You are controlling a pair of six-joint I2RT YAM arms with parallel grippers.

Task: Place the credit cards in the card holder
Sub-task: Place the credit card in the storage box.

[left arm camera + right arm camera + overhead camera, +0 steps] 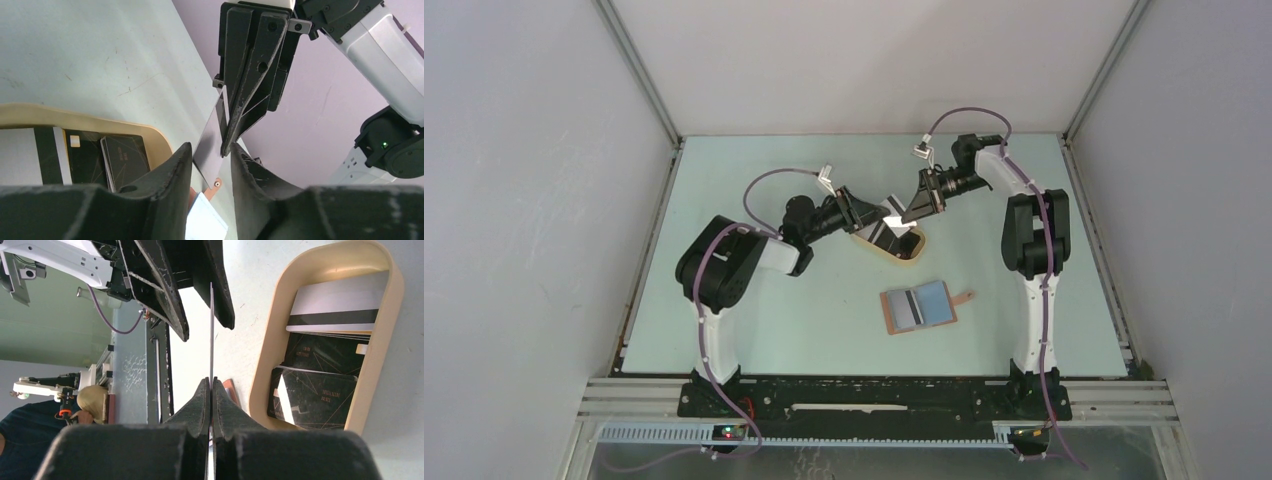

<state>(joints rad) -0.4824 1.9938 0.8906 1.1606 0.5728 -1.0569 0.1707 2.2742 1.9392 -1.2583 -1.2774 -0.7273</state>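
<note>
A pale grey credit card (pixel 212 135) hangs in the air above the tray, edge-on (pixel 211 330) in the right wrist view. My right gripper (pixel 210 382) is shut on one end of it. My left gripper (pixel 210 160) is open, its fingers (pixel 172 172) standing either side of the card's other end with a gap showing. In the top view the grippers meet, left (pixel 871 214) and right (pixel 916 209), at the card (pixel 892 213). The card holder (pixel 919 305) lies open on the table, a striped card (pixel 904 308) in its left side.
An oval beige tray (pixel 270 340) below the grippers holds several cards, black ones (pixel 320 395) and a whitish striped one (pixel 335 305). The holder's snap tab (pixel 216 185) shows between my left fingers. Grey walls enclose the table.
</note>
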